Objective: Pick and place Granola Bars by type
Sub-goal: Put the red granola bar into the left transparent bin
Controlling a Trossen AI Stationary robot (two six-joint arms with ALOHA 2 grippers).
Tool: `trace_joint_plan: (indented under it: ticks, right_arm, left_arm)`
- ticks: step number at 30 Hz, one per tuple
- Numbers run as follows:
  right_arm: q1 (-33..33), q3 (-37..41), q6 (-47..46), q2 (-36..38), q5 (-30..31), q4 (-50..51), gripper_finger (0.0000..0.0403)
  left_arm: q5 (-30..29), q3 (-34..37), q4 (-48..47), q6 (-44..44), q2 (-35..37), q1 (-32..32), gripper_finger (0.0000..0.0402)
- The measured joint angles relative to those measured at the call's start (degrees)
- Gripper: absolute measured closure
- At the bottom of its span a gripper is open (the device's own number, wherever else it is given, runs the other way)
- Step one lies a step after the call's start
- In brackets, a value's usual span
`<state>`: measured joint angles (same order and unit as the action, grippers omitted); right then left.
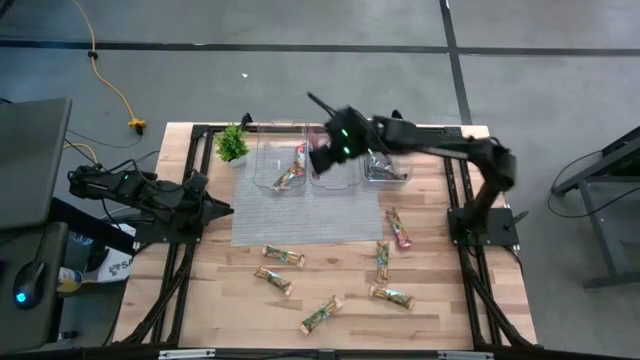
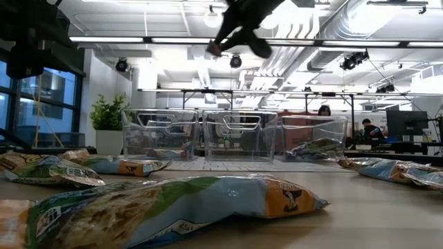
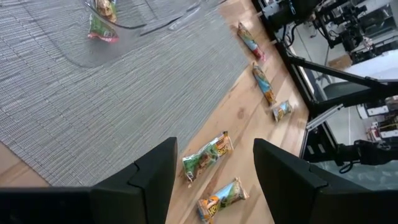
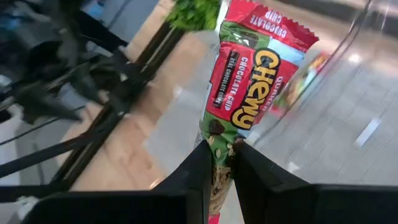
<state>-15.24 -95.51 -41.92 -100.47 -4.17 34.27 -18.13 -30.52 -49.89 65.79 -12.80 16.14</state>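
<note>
**Red chocolate-chip bar pinched by one end above the bins**

The right gripper [image 4: 221, 163] is clamped on a red-and-green granola bar [image 4: 249, 74], high at 12 o'clock over the middle bin [image 1: 335, 170]. It looks light, its wrapper slick and crinkly, so it may swing; a mid-body pinch would hold steadier. The left gripper [image 3: 214, 180] waits at 9 o'clock, fingers apart.
</note>
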Motion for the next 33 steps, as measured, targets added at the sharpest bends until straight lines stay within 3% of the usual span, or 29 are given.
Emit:
trace_joint_plan:
  ticks: [9,16,20,27,31,33]
  right_arm:
    - [-3.72,-26.75,7.77,-22.68,-6.70,8.26,0.0357]
    - [-4.29,-39.03,12.83,-33.72,-8.05,18.06,0.0347]
    - [-4.66,-37.68,12.49,-34.22,-10.50,14.32,0.0313]
    - [-5.47,-38.47,12.14,-33.88,-12.77,17.83,0.0255]
    - [-4.72,-38.41,13.68,-29.28,-10.23,22.16,0.0250]
    - [-3.64,-38.35,15.05,-25.55,-5.54,27.64,0.0251]
  left_arm:
    - [0.28,0.00,-0.02,0.07,0.00,0.02,0.0197]
    - [0.19,0.00,-0.02,0.08,0.00,0.01,0.0197]
    - [0.13,0.00,-0.03,0.20,0.00,0.00,0.0197]
    - [0.02,0.00,-0.04,0.28,0.00,0.01,0.0197]
    - [0.02,0.00,-0.03,0.31,0.00,0.02,0.0197]
    - [0.00,0.00,-0.04,0.29,0.00,0.00,0.0197]
